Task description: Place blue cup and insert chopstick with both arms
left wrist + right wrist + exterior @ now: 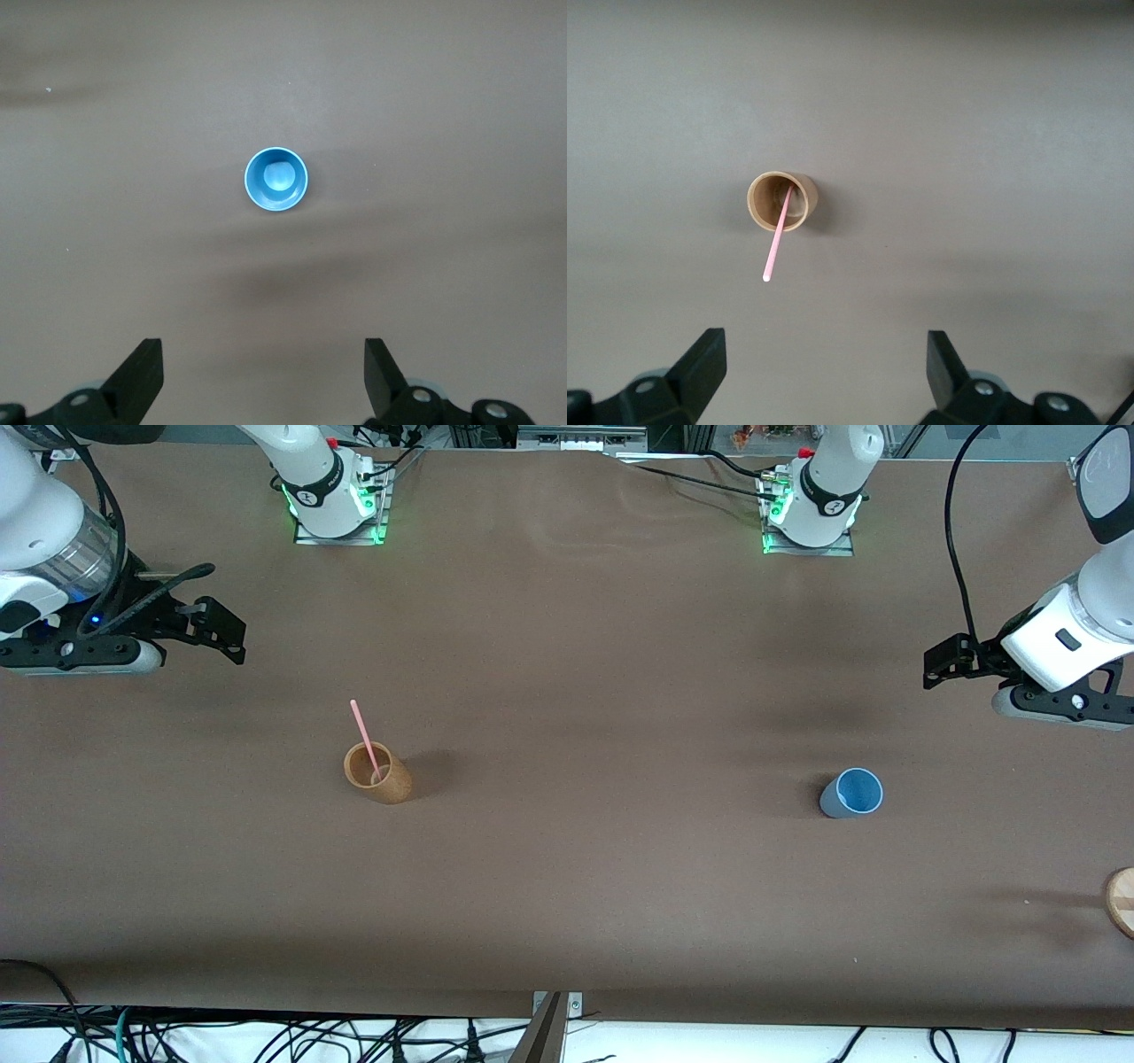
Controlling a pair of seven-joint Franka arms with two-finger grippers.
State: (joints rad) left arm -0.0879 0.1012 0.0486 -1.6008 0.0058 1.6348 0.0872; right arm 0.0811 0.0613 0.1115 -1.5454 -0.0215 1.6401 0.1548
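The blue cup (852, 793) stands upright and empty on the brown table, toward the left arm's end; it also shows in the left wrist view (276, 179). The pink chopstick (364, 737) leans inside a tan cup (376, 772) toward the right arm's end; the right wrist view shows the chopstick (776, 243) and the tan cup (782, 201). My left gripper (941, 664) (263, 354) is open and empty, high over the table, apart from the blue cup. My right gripper (226, 633) (826, 345) is open and empty, high over the table, apart from the tan cup.
A round wooden disc (1122, 901) lies at the table's edge at the left arm's end, nearer to the front camera than the blue cup. Cables hang along the table's front edge (266, 1036).
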